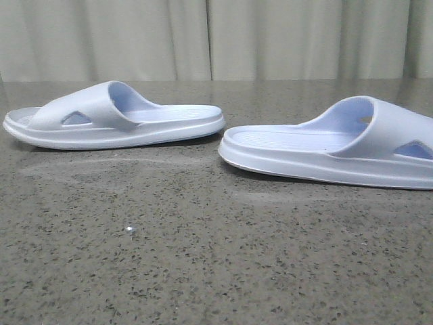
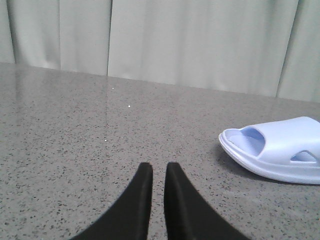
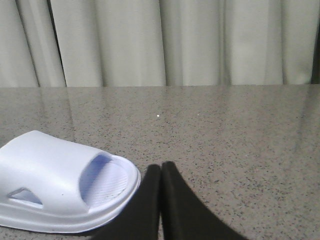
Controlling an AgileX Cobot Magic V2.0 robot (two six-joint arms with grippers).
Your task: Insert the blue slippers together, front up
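While both slippers lie flat on the speckled grey tabletop (image 1: 203,257), neither is held. In the front view the left slipper (image 1: 115,122) and the right slipper (image 1: 338,152) sit sole-down, heels toward each other with a small gap between, toes pointing outward. Seen from the left wrist, the left slipper (image 2: 280,150) rests off to one side of the left fingers (image 2: 142,200), apart from them, its toe end turned toward the tips. Those black fingers stand nearly together with a thin slit between them, gripping nothing. From the right wrist, the right slipper (image 3: 60,187) lies just beside the right fingers (image 3: 150,205), its toe rim close to them; whether they touch I cannot tell. These fingers are pressed together and empty. Pale curtains (image 1: 216,37) hang behind.
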